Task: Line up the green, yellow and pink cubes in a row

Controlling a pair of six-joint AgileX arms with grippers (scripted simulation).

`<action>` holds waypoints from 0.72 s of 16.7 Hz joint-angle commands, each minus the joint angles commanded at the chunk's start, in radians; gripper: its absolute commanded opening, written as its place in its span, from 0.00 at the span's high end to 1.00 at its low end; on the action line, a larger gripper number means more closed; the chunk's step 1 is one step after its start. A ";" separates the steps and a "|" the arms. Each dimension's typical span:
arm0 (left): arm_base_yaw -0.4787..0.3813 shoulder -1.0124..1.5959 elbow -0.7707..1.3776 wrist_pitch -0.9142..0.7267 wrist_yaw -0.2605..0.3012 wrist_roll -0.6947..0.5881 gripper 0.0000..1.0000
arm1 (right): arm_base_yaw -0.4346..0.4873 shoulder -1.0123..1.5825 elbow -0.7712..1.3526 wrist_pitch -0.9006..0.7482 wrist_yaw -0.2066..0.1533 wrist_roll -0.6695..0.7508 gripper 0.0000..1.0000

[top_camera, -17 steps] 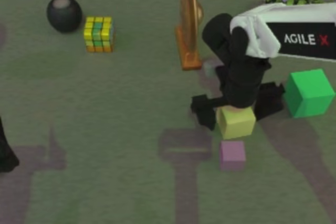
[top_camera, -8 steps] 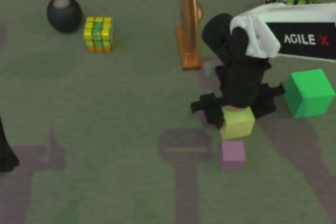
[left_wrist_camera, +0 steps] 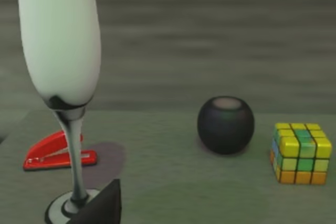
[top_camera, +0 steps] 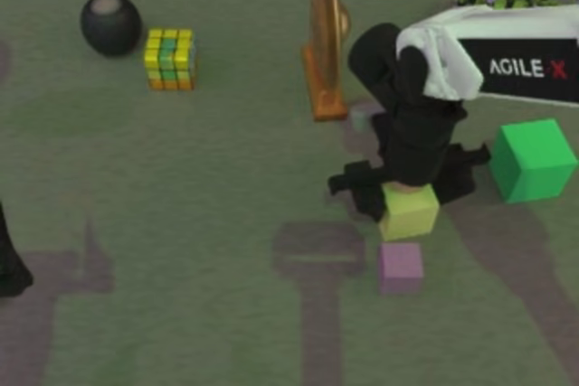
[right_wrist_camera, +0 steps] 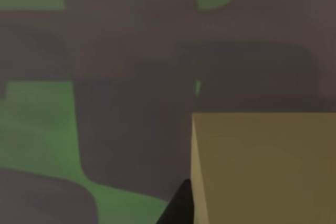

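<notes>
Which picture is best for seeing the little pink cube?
The top view: the pink cube sits there whole, just below the yellow cube. The left wrist view and right wrist view don't show it at all.

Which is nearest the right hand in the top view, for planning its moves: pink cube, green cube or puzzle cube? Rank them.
From the right hand, over the yellow cube:
1. Pink cube, just below it.
2. Green cube, to its right.
3. Puzzle cube, far upper left.
</notes>
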 joint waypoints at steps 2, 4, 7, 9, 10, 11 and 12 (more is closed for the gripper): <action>0.000 0.000 0.000 0.000 0.000 0.000 0.00 | 0.002 -0.005 0.015 -0.017 0.000 0.000 1.00; 0.000 0.000 0.000 0.000 0.000 0.000 0.00 | 0.003 -0.024 0.054 -0.076 0.001 0.000 1.00; 0.000 0.000 0.000 0.000 0.000 0.000 0.00 | 0.007 -0.062 0.123 -0.195 0.000 -0.001 1.00; 0.000 0.000 0.000 0.000 0.000 0.000 0.00 | 0.009 -0.081 0.150 -0.233 -0.001 -0.002 1.00; 0.000 0.000 0.000 0.000 0.000 0.000 0.00 | 0.009 -0.084 0.152 -0.236 -0.001 -0.002 1.00; 0.000 0.000 0.000 0.000 0.000 0.000 0.00 | 0.009 -0.084 0.152 -0.236 -0.001 -0.002 1.00; 0.000 0.000 0.000 0.000 0.000 0.000 0.00 | 0.009 -0.084 0.152 -0.236 -0.001 -0.002 1.00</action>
